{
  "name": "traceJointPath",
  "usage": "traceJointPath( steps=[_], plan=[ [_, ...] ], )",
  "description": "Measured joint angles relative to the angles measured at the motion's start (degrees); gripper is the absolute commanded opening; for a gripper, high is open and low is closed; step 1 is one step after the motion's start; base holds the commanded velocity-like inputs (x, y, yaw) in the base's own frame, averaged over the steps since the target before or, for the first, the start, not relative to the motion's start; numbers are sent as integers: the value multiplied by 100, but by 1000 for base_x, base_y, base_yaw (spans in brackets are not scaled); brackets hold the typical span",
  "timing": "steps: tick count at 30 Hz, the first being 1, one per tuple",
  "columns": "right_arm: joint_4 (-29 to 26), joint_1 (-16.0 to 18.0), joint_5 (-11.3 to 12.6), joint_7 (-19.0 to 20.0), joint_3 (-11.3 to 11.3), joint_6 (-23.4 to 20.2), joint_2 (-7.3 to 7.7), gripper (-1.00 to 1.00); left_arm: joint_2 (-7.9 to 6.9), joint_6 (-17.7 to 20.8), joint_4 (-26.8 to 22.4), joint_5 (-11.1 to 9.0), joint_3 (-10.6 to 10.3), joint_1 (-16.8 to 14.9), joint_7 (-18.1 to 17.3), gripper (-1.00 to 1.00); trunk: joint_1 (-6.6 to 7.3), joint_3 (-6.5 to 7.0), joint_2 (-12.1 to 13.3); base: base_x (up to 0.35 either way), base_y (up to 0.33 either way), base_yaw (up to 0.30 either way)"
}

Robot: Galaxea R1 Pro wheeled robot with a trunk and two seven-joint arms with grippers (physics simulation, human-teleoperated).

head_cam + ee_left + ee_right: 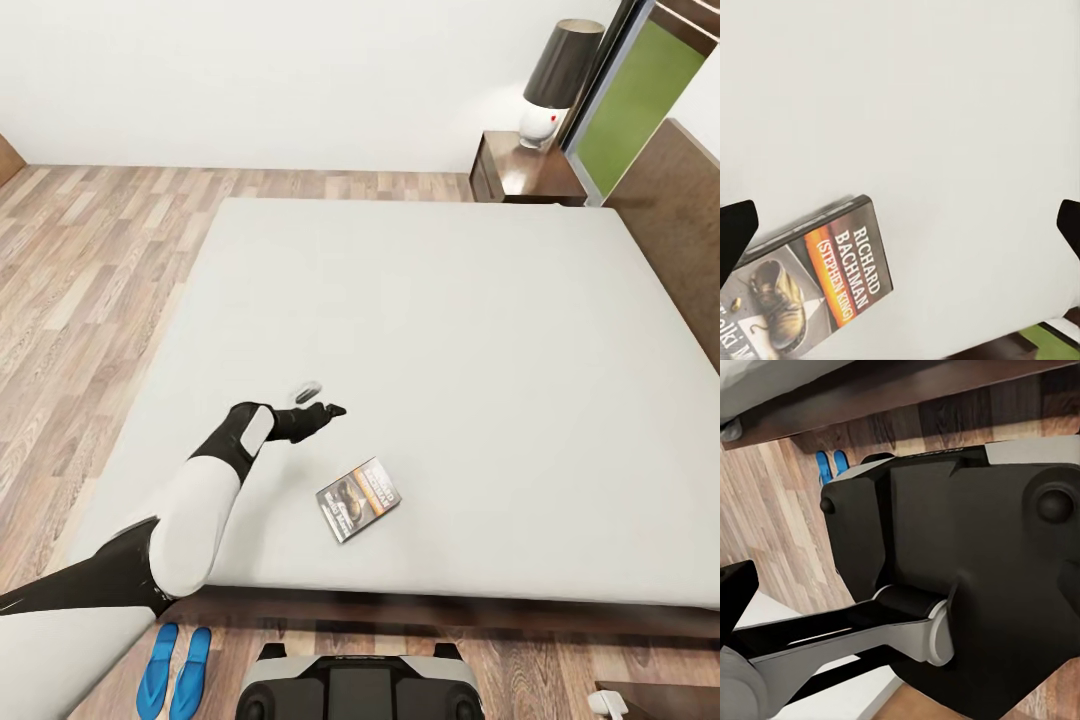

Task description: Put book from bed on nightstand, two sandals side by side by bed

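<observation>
Head view: the left gripper (322, 403) hangs over the grey mattress of the bed (420, 300), its two fingers spread wide with nothing between them. In the left wrist view the dark fingertips (735, 229) stand at opposite edges of the picture, with mattress and part of the book in view between them. The book (359, 499) lies flat on the mattress just beside this gripper, nearer the robot and a little toward its right, not touching the fingers; its cover faces up, and the left wrist view shows the orange band reading "(Stephen King)" and a boot pictured below it (817, 289).

Nearer the robot than the gripper, past the dark bed frame, the two sandals (175, 672) lie side by side on the wood floor (80, 260) by the bed's near side.

Well beyond the gripper, past the bed's far corner, the nightstand (525, 170) bears a lamp (555, 85) with a dark shade.

The right wrist view shows the robot's dark base (967, 547), floor and the sandals (831, 464); whether the right gripper is wide or narrow I cannot tell.
</observation>
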State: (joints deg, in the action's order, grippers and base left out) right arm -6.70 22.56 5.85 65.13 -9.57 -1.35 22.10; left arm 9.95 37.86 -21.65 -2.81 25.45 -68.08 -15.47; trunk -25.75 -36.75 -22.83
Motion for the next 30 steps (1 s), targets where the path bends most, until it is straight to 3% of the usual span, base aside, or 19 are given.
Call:
traceJointPath(
  steps=[7,16,30],
  plan=[
    [0,0,-2,3,1,0,0,100,0,-24,66,-11,5,-1,-24,100,0,0,0,0,0,0],
    [0,0,-3,6,1,0,1,100,1,-38,507,-8,22,-2,-69,100,-198,-162,-360,0,0,0],
    [-3,0,-1,4,2,0,2,100,2,-42,568,-7,25,-2,-70,100,-506,-414,-923,0,0,0]
  ],
)
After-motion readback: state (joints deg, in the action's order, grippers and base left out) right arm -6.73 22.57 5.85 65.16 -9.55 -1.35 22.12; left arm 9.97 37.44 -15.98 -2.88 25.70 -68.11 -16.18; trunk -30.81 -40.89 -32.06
